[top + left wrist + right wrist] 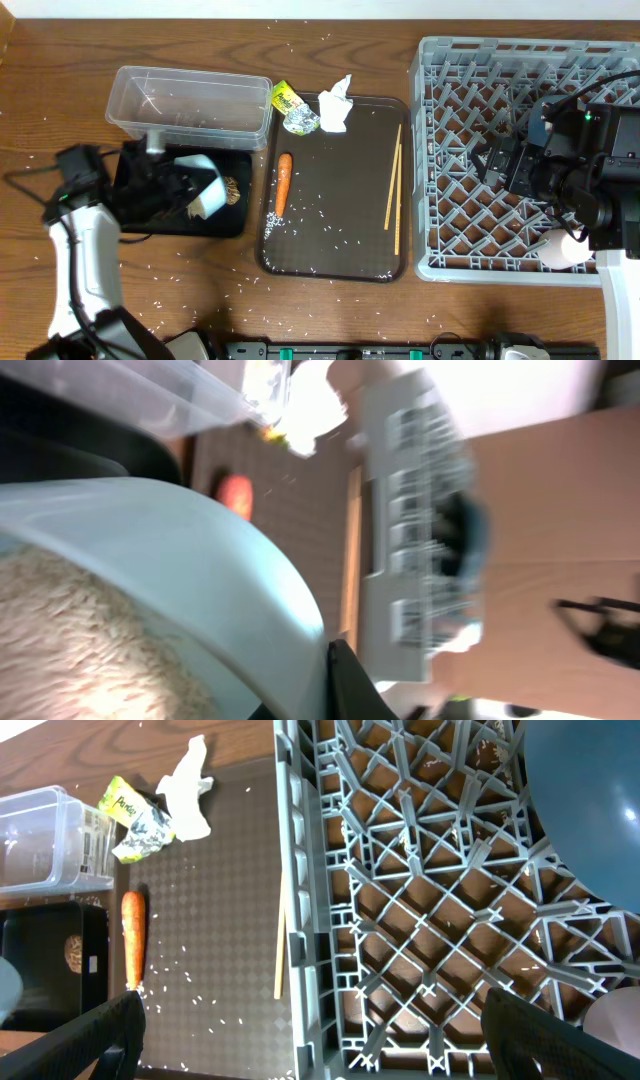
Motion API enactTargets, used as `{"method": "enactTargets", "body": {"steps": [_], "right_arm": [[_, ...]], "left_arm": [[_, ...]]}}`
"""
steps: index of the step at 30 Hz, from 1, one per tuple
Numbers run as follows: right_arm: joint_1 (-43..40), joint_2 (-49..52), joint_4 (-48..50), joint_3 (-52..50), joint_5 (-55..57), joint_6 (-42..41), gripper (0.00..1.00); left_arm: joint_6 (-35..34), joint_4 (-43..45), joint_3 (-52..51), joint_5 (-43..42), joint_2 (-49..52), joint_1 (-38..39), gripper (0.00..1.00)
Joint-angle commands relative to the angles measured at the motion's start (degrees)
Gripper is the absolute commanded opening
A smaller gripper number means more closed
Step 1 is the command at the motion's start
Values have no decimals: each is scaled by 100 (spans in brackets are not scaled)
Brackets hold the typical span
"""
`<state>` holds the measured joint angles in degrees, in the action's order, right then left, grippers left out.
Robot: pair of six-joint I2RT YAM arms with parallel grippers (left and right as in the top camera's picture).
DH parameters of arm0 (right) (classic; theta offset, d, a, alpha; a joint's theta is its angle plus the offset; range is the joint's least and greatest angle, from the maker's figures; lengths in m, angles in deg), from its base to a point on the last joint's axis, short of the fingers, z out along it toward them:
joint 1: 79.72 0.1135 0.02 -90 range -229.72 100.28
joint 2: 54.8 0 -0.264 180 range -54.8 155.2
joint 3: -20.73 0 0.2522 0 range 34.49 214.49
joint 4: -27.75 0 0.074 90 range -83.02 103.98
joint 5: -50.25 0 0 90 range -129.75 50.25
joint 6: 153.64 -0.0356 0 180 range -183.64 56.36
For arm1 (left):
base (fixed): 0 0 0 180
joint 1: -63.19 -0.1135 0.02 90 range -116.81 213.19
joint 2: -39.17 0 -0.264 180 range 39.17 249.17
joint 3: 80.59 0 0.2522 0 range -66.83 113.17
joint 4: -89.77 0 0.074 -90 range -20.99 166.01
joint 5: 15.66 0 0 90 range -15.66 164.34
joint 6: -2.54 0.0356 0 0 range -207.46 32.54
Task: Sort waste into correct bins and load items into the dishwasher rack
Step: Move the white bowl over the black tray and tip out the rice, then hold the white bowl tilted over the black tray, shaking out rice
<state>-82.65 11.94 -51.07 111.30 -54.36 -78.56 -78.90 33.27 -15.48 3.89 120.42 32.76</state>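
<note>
Light blue cup (203,182) clamped in left end effector (188,190) over black tray-bin (236,221); right end effector (325,1035) spread open above rack (420,920).

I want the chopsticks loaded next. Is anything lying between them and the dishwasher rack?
Nothing visible does. The chopsticks lie on the right side of the brown tray, right beside the dishwasher rack. Only its own left wall has to be lifted over.
</note>
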Motion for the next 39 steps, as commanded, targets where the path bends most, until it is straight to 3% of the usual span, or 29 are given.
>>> {"method": "enactTargets", "body": {"steps": [1, 10, 12, 15, 22, 25, 27, 30, 32, 35, 37, 38, 39], "right_arm": [[35, -4, -9, 37, -24, -74, 99], [35, -4, -20, 37, -31, -74, 99], [35, -4, -37, 37, -46, -74, 99], [35, -4, -26, 37, -52, -76, 99], [35, -4, -11, 37, -68, -74, 99], [35, -9, -17, 37, -81, -74, 99], [35, -9, -20, 37, -87, -72, 99], [35, -11, 2, 37, -87, -74, 99], [35, -9, -13, 37, -87, -74, 99], [35, -11, 9, 37, -90, -74, 99], [35, -9, -9, 37, -87, -72, 99], [35, -9, -4, 37, -87, -72, 99], [35, -11, 11, 37, -87, -72, 99]], "left_arm": [[1368, 0, -232, -1967, 317, -575, 6], [1810, -48, -367, -1965, 1333, -892, 6], [2350, 66, -367, -1950, 1335, -892, 6], [1729, 214, -317, -1958, 1335, -903, 6], [2153, 682, -341, -1790, 1322, -925, 6], [1611, 667, -313, -1963, 1287, -907, 6], [2006, 699, -334, -1644, 1287, -903, 6], [1436, 575, -321, -1967, 1276, -918, 6], [1919, 601, -345, -1591, 1226, -874, 6], [946, 608, -295, -1967, 1228, -839, 6], [1886, 599, -356, -1346, 1172, -776, 6], [1790, 614, -356, -804, 1176, -776, 6], [1244, 708, -356, -1001, 1202, -791, 6]]}}
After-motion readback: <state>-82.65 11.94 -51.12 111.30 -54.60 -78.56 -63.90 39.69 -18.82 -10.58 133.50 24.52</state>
